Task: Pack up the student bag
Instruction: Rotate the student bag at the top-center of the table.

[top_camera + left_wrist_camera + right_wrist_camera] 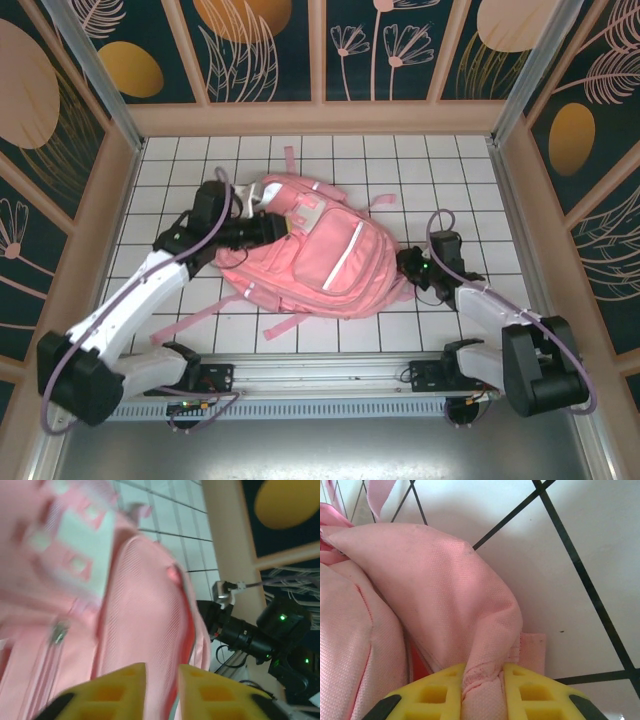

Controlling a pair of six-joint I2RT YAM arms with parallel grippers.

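One large pink fabric backpack, the student bag [320,255], lay flat across the middle of the white tiled table [450,165]. Its front pockets faced up, a silvery reflective stripe [345,255] ran down the front panel, and a long pink strap [200,318] trailed off to the near left.

The bag looked soft and limp, and probably light, since the body sat low and slack. The cloth would likely sag and fold under a pull rather than lift as one piece. Its woven surface seemed grippy enough and not at all fragile. The sensible holds were therefore a gathered fold, a seam, a strap or a zip pull, with one hold at each end to keep the opening from collapsing.

At the bag's right edge the right gripper [408,268] had such a hold. In the wrist view its yellow fingers [435,695] were squeezed onto a pinched ridge of pink cloth, with the fabric bunched between them and bare tile just beyond.

The left gripper [268,222] sat over the far left end of the bag. Its yellow fingers [120,692] stood close together with a narrow gap, and pink fabric lay right behind them. That view was blurred, so I could not tell whether they had caught any cloth.
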